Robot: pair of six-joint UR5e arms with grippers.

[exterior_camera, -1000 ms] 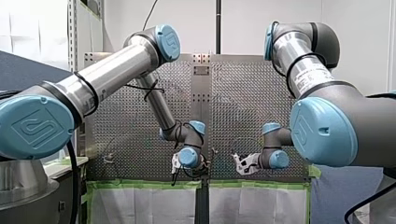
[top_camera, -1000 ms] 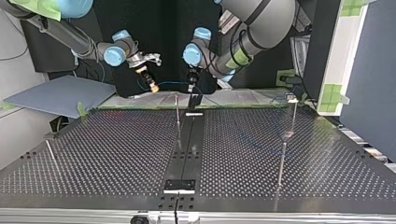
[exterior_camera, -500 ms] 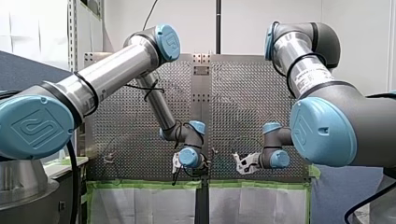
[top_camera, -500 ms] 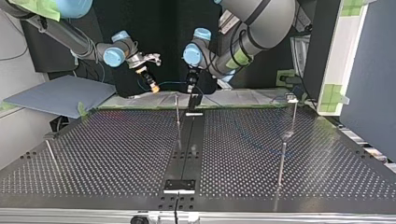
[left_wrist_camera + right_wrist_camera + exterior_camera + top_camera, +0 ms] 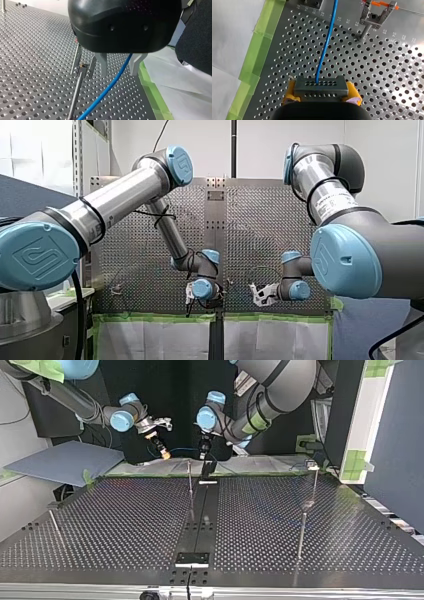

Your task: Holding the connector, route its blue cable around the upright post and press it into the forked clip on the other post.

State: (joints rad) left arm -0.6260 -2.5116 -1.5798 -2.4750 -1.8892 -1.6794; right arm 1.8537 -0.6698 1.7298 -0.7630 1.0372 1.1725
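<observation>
At the upper left of the top view my right arm comes in, and my right gripper (image 5: 162,453) hangs over the far edge of the perforated table (image 5: 115,520), left of centre. The right wrist view shows its yellow pads (image 5: 289,93) clamped on the two ends of the grey connector (image 5: 320,86), whose holed face points ahead of the gripper, above the table. The blue cable (image 5: 325,47) leaves the middle of that face and runs straight ahead over the holes. It has a strip of green tape (image 5: 258,47) off to one side and the forked clip (image 5: 375,17) off to the other, and touches neither.

Further right in the top view, at the upper middle, the post (image 5: 190,480) that carries the clip stands between the two grippers. Just right of it is my left gripper (image 5: 119,74), whose arm enters from the upper right. In the left wrist view its metal fingers (image 5: 103,63) stand apart with nothing clamped. The cable passes down through the gap between them and on toward the table, and the clip sits just beside one finger, with the cable outside its fork.

At the lower right of the top view another upright post (image 5: 301,535) stands well apart from both grippers
</observation>
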